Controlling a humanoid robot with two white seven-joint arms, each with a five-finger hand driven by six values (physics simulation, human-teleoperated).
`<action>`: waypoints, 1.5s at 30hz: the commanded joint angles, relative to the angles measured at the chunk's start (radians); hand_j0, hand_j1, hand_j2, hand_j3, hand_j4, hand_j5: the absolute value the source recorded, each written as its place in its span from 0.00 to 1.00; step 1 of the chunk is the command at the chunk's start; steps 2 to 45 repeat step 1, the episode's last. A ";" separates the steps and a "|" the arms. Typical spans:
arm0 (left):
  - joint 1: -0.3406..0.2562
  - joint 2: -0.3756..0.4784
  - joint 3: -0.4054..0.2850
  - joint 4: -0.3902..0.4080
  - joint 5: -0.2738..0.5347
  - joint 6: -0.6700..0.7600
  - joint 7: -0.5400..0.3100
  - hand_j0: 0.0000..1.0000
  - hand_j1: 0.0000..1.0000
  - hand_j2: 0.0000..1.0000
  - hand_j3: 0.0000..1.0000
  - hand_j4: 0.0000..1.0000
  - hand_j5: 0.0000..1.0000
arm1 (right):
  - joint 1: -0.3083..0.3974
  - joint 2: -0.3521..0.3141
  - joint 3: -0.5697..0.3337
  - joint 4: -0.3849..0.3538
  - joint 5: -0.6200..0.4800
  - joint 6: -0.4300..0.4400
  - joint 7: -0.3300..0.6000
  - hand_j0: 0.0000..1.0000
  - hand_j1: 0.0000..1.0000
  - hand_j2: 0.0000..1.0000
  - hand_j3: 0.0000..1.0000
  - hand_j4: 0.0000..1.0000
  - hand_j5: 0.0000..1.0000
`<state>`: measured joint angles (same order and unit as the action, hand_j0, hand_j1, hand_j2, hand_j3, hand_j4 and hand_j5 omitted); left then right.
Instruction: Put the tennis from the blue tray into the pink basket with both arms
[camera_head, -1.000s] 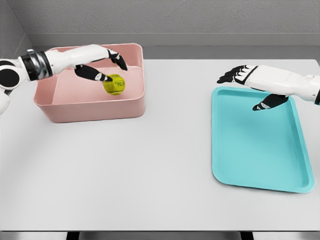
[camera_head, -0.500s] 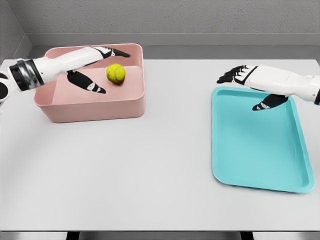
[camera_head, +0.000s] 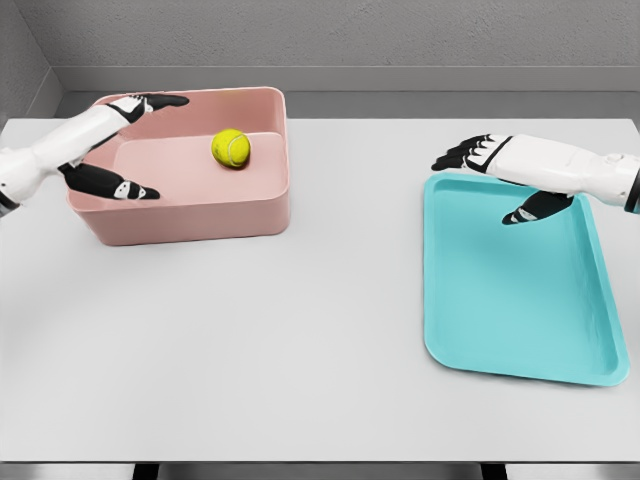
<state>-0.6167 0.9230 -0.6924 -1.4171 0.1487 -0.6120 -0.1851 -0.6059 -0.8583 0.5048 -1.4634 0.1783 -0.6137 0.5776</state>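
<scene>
1. Tennis ball (camera_head: 231, 148) is lying inside the pink basket (camera_head: 200, 215), near its far right corner, touching neither hand.
2. Nothing is sitting between the ball and the basket walls; the white desk (camera_head: 280, 340) is carrying only the basket and the blue tray (camera_head: 520, 330), which are well apart.
3. Left hand (camera_head: 115, 150) is hanging over the basket's left end, fingers spread and holding nothing; half a second ago it was reaching close beside the ball.
4. Right hand (camera_head: 500, 175) is hovering open over the tray's far edge, much as before.
</scene>
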 joint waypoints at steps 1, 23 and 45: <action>0.003 0.022 0.010 -0.011 0.006 0.001 0.013 1.00 1.00 1.00 1.00 1.00 1.00 | 0.000 0.002 0.000 0.003 -0.007 0.003 0.001 1.00 1.00 1.00 1.00 1.00 1.00; 0.003 0.022 0.010 -0.011 0.006 0.001 0.013 1.00 1.00 1.00 1.00 1.00 1.00 | 0.000 0.002 0.000 0.003 -0.007 0.003 0.001 1.00 1.00 1.00 1.00 1.00 1.00; 0.003 0.022 0.010 -0.011 0.006 0.001 0.013 1.00 1.00 1.00 1.00 1.00 1.00 | 0.000 0.002 0.000 0.003 -0.007 0.003 0.001 1.00 1.00 1.00 1.00 1.00 1.00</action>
